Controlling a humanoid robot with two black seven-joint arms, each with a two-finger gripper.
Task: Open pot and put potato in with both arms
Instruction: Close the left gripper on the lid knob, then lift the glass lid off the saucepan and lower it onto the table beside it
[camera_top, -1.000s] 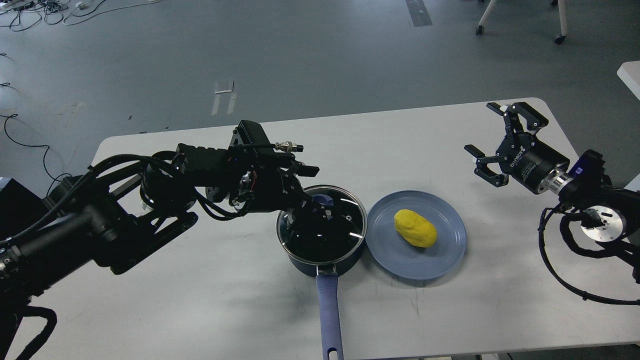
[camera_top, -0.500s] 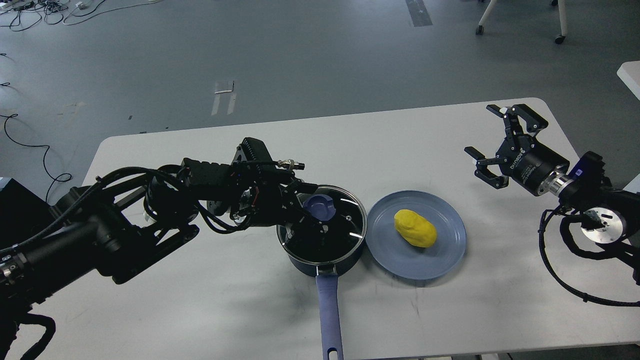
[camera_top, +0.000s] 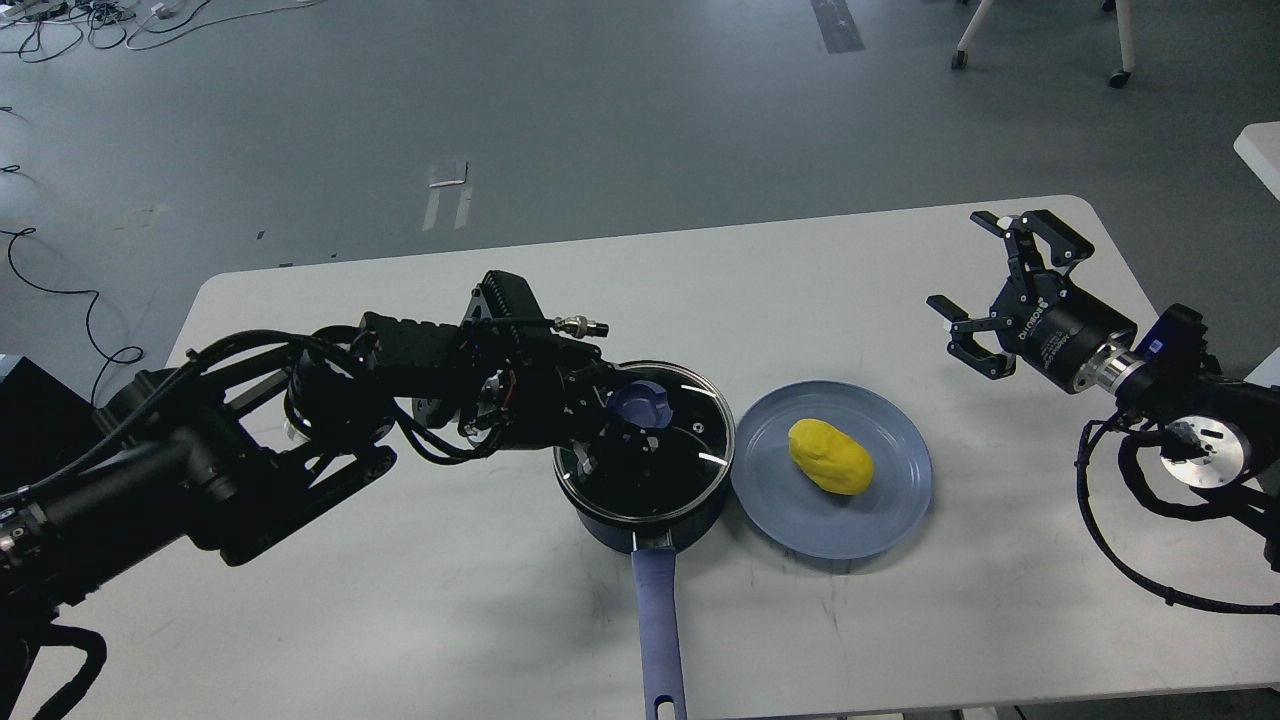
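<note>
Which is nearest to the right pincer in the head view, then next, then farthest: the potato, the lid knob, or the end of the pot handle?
From the right pincer, which is open above the table's right side:
1. The potato, on the plate, to its lower left.
2. The lid knob, on the pot, beyond the plate, at the left pincer.
3. The handle end, at the table's near edge.

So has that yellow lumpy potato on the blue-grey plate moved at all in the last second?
No. The yellow lumpy potato lies at the same spot on the round blue-grey plate, right of the dark saucepan.
</note>
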